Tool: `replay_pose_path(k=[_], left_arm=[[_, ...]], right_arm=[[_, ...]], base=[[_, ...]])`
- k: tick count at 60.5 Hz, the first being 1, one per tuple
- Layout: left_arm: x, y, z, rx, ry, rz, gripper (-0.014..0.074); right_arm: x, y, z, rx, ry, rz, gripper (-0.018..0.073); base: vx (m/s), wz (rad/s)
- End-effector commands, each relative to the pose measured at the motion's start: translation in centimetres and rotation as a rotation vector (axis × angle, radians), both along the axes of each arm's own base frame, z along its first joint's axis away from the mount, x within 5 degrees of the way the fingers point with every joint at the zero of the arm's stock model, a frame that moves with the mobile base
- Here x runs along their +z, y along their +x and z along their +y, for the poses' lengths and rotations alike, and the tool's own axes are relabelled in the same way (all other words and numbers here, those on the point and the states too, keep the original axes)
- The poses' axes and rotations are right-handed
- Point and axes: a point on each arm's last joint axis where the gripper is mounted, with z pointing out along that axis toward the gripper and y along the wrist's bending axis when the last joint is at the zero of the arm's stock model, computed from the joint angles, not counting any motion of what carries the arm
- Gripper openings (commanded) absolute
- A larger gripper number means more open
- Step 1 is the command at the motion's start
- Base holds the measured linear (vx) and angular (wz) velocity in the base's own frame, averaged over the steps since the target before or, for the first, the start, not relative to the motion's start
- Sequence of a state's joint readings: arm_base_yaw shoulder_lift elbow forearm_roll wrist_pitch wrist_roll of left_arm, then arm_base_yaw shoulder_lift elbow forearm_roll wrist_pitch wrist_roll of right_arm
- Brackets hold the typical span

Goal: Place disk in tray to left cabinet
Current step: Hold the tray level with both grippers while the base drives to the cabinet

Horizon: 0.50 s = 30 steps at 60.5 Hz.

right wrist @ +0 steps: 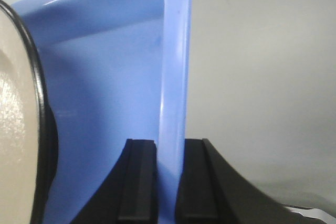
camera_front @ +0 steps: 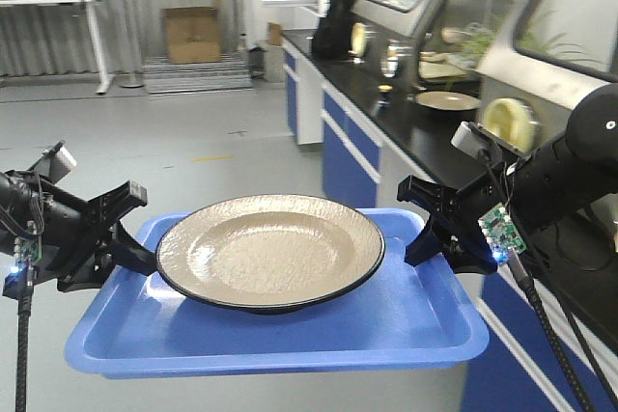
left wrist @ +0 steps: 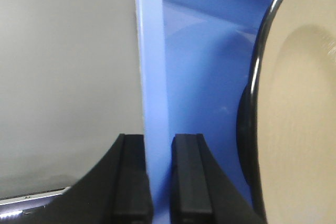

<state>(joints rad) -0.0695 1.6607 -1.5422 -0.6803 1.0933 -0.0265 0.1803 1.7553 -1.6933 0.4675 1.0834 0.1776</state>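
The disk (camera_front: 271,250), tan inside with a black rim, lies in the middle of the blue tray (camera_front: 406,320), which hangs level in the air between both arms. My left gripper (camera_front: 133,256) is shut on the tray's left rim (left wrist: 152,103), one finger on each side of it. My right gripper (camera_front: 422,238) is shut on the tray's right rim (right wrist: 173,103) the same way. The disk (left wrist: 299,108) fills the right side of the left wrist view, and its edge (right wrist: 16,119) shows at the left of the right wrist view. The cabinet is in view on the right.
A black lab counter (camera_front: 425,137) on blue cabinets runs along the right, with a second tan plate (camera_front: 446,100) on it and glove boxes (camera_front: 541,36) behind. Grey floor spreads ahead and left, with a cardboard box (camera_front: 193,34) at the far wall.
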Motion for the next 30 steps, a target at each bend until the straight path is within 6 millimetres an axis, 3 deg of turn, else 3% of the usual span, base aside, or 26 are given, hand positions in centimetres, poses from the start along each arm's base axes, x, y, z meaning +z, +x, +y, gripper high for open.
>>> replay_pose_path(k=[1, 30], left_arm=[[4.34, -1.74, -2.11, -0.03, -0.223, -0.067, 0.0], [4.34, -1.74, -2.11, -0.03, -0.223, -0.067, 0.0]], right_arm=[[4.32, -1.63, 2.02, 0.03, 0.213, -0.095, -0.0006], [4.31, -1.66, 2.03, 0.032, 0.213, -0.093, -0.0006]], base=[[0.16, 0.45], [0.23, 0.34]])
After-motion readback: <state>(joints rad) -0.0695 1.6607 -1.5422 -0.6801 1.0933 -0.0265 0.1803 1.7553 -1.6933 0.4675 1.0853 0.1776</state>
